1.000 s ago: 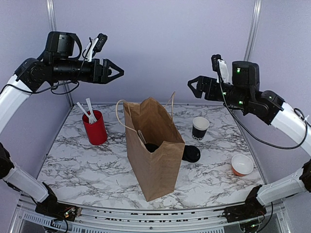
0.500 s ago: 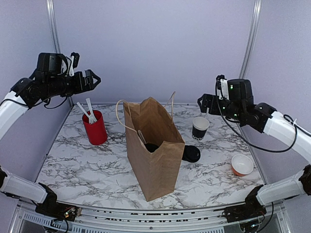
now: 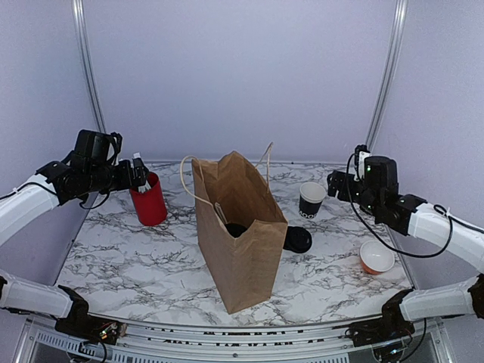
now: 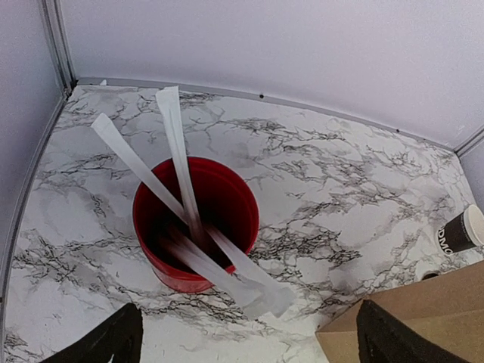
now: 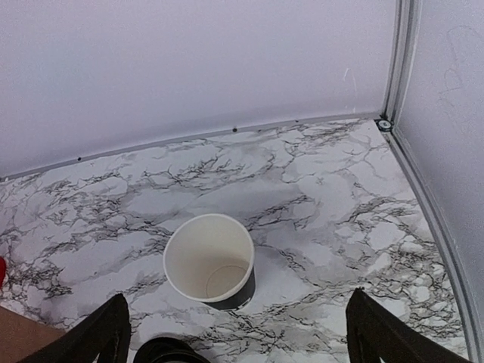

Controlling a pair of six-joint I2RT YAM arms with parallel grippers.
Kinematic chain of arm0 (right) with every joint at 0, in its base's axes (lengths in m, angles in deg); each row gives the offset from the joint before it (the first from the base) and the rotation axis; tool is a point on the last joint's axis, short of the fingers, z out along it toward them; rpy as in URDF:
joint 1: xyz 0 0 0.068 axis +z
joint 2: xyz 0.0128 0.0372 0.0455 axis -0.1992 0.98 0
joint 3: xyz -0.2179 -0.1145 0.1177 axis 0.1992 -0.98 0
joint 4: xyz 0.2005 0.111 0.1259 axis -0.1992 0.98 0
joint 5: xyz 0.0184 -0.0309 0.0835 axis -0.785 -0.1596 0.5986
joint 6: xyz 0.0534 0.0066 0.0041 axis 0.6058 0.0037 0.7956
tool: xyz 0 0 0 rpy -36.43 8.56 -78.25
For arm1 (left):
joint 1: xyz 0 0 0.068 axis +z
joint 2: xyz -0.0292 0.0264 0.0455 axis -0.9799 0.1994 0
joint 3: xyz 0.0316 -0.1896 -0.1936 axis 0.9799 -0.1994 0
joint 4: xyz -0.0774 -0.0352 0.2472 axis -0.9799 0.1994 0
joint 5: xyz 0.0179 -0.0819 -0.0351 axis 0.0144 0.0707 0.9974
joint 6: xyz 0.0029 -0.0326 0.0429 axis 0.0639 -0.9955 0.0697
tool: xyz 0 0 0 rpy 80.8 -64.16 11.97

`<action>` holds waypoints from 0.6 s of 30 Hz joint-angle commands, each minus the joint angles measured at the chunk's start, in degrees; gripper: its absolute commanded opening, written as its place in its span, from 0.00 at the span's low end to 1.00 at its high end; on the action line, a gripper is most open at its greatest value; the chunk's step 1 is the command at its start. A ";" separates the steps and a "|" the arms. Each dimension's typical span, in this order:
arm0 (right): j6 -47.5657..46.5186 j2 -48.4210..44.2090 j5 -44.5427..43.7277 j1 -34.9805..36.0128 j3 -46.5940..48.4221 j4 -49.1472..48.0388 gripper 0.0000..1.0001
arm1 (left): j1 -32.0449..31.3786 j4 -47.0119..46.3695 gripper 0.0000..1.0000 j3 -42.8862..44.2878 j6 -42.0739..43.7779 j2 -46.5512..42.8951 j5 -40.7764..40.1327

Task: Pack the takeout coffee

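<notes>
A loose black lid lies on the marble table just right of the brown paper bag (image 3: 240,242). Its edge shows at the bottom of the right wrist view (image 5: 168,352). My right gripper (image 3: 338,184) is open and empty, well above the right side of the table; in its wrist view (image 5: 238,336) it hangs over the open black cup with the white interior (image 5: 209,257). My left gripper (image 3: 141,173) is open and empty, just above the red cup of white sticks (image 4: 195,221).
The bag stands upright in the middle with its mouth open and a dark shape inside (image 3: 235,229). The open black cup (image 3: 311,199), the takeout coffee, stands behind the black lid. An orange bowl (image 3: 376,257) sits at the right edge. The bag's corner shows in the left wrist view (image 4: 408,318).
Both arms have dropped from high above the table. The left gripper came down to the red cup, the right gripper down to the right of the open black cup. The objects have not moved.
</notes>
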 commanded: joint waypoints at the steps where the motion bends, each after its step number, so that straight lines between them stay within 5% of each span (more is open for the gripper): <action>1: -2.95 0.06 -5.50 -0.94 -4.45 -9.67 0.96 | 0.37 -6.53 0.99 -4.62 -0.56 -1.50 -2.98; 10: -9.02 2.93 -9.97 -6.28 -15.80 -26.55 0.91 | 0.35 -15.14 0.99 -16.09 0.89 -2.49 -10.91; 18: -7.60 3.63 -7.10 -17.53 -25.27 -43.89 0.88 | 0.39 -35.48 0.99 -32.27 4.76 -7.97 -8.82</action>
